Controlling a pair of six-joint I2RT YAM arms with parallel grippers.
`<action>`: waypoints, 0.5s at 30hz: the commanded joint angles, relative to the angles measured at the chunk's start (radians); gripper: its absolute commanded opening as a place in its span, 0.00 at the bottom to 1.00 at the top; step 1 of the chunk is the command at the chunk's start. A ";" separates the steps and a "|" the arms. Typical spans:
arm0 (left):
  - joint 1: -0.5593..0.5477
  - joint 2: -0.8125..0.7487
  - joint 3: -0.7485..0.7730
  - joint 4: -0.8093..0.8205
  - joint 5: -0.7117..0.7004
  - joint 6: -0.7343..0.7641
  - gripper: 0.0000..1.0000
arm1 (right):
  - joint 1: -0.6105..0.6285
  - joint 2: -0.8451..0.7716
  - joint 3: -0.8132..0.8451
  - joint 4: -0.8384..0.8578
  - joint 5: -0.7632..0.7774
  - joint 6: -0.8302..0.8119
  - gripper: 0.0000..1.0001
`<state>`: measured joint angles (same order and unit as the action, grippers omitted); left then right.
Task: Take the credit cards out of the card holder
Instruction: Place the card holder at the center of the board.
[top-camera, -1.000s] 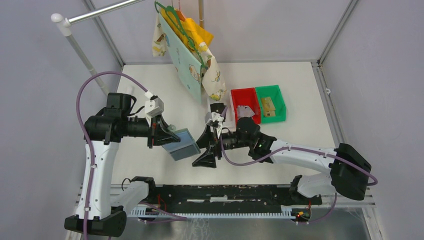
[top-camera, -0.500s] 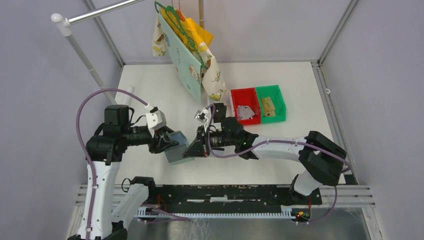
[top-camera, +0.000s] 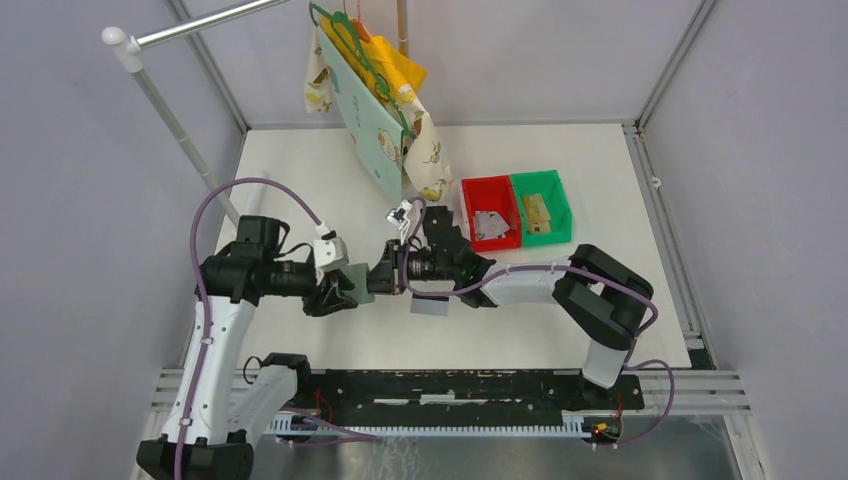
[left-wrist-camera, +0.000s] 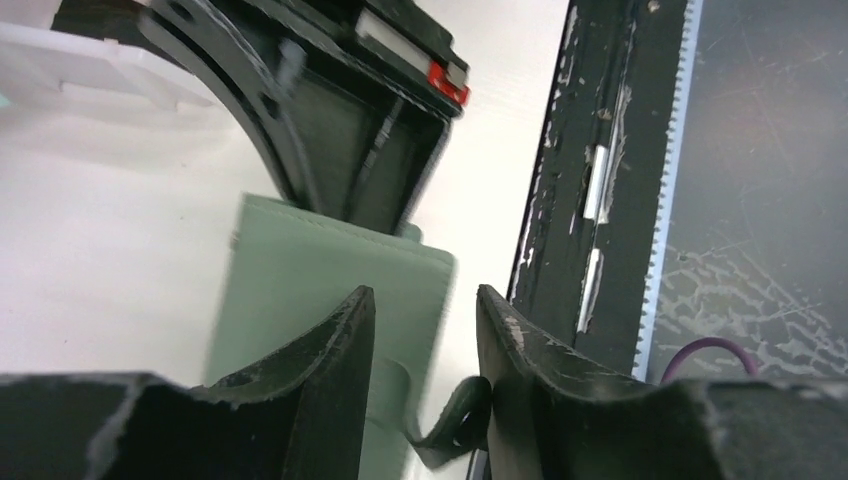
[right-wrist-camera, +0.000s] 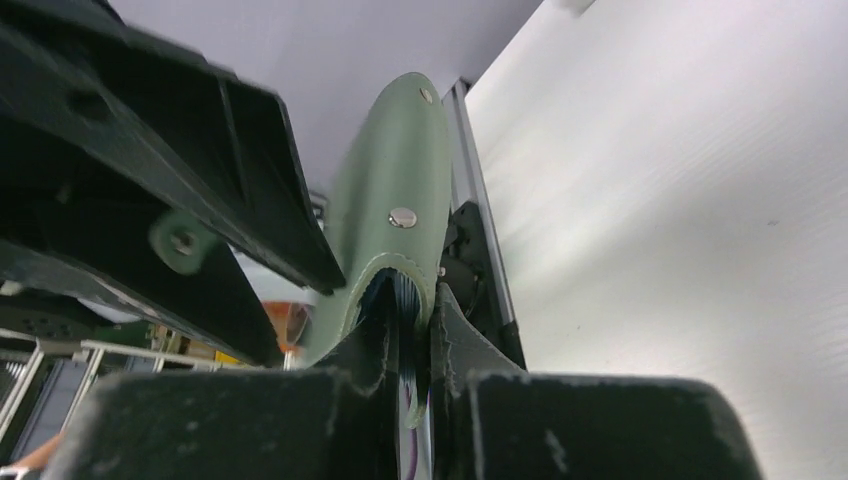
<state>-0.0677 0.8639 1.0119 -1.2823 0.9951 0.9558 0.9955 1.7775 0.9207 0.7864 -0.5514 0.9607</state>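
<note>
Card holder is in the air at front centre, between the two grippers.

Right gripper: fingers pressed nearly together, pinching the holder's open edge where the blue-silver lining shows.

Left gripper: fingers stand apart, with the snap tab curling in the gap. I cannot tell whether they bear on the holder.

I see no credit cards' edges in either wrist view.

Handling, my judgement:
- The holder looks light and soft and will flex rather than resist, so one side must anchor the spine or tab.
- The cards should be thin, stiff and slick. I would take one by an exposed short edge and draw it straight along its pocket, or it may slip, or the lining may drag out with it
</note>
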 joint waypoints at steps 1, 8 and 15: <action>-0.001 -0.014 -0.062 0.054 -0.085 0.083 0.46 | -0.034 0.023 0.051 0.199 0.029 0.053 0.03; -0.002 0.029 -0.245 0.274 -0.289 0.098 0.39 | -0.032 0.074 0.026 0.077 0.102 -0.087 0.24; 0.000 0.108 -0.178 0.374 -0.367 -0.065 0.33 | -0.032 0.057 -0.023 -0.135 0.300 -0.294 0.54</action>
<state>-0.0696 0.9634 0.7731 -1.0172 0.7010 0.9791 0.9634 1.8675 0.9169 0.7082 -0.3771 0.7975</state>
